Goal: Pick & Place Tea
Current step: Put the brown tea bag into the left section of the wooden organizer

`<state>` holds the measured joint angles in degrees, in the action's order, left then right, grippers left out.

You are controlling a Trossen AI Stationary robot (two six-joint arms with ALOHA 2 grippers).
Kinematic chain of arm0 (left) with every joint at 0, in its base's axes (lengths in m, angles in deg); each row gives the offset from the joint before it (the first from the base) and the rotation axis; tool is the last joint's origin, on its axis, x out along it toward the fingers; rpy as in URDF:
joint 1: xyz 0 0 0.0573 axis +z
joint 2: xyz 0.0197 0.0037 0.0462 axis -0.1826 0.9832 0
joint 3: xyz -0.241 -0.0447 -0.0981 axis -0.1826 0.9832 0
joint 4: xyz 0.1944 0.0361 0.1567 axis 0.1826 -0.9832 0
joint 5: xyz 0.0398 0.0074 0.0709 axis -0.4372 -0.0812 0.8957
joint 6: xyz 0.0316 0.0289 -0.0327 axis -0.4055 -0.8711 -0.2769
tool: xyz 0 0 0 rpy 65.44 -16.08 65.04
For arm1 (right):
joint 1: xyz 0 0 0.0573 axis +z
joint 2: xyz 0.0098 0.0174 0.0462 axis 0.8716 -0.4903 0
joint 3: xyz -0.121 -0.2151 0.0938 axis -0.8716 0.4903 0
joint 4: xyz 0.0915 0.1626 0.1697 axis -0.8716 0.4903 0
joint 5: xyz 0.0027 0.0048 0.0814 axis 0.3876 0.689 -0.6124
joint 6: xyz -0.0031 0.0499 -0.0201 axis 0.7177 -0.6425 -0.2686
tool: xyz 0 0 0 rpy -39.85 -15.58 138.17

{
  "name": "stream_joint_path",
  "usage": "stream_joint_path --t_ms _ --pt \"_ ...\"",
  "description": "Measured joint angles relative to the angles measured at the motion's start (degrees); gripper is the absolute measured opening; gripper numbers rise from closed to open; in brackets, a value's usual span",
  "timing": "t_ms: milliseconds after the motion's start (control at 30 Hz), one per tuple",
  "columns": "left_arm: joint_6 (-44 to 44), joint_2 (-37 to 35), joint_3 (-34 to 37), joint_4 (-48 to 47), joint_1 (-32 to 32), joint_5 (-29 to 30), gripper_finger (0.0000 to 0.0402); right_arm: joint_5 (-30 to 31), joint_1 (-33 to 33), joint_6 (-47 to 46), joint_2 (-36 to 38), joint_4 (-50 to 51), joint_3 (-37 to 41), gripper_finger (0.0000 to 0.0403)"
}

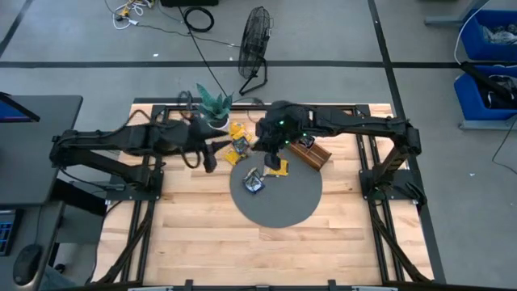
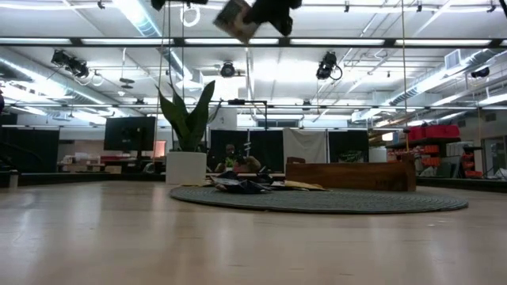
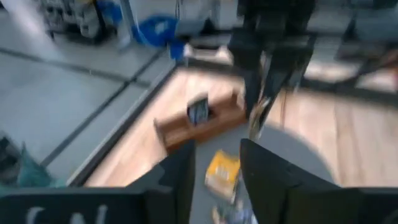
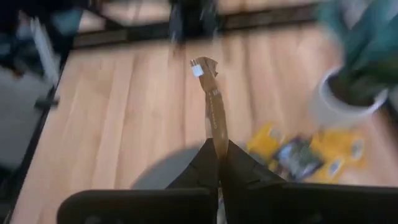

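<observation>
Several tea packets, yellow and dark, lie flat by the plant and on the round grey mat. My right gripper is high over the mat's far part and is shut on one tan tea packet, which shows edge-on. The low view has that packet near its top edge. My left gripper hangs to the left of the mat. It is open, with nothing between its fingers, and it points toward the right gripper. My right gripper pinches the tan tea packet between its two fingers by one edge. The fingers come slanting down from the table's right. The packet sticks out past the fingertips, tilted, and is lifted well clear of the mat.
A long wooden tray lies at the mat's far right with a dark packet standing in it. A potted green plant stands near the far edge. A fan is on the floor beyond the table. Bare wood lies toward the near edge.
</observation>
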<state>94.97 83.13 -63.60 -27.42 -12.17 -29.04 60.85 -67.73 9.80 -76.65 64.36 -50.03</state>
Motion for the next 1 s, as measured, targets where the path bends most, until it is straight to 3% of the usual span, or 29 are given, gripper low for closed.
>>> stream_joint_path --t_ms 233,433,1000 --pt "-0.64 -3.78 -0.01 8.66 0.74 0.70 0.0205 1.70 -0.37 -0.15 3.32 -14.31 -0.07 0.0000" --pt "-1.09 -4.40 0.01 11.57 0.96 0.19 0.0235 -0.20 -0.38 -1.63 4.01 -23.20 -0.07 0.0000" --pt "-1.71 -1.12 0.03 21.95 2.08 -5.78 0.0233 -1.82 -0.33 -4.30 4.01 -29.17 -0.07 0.0000"
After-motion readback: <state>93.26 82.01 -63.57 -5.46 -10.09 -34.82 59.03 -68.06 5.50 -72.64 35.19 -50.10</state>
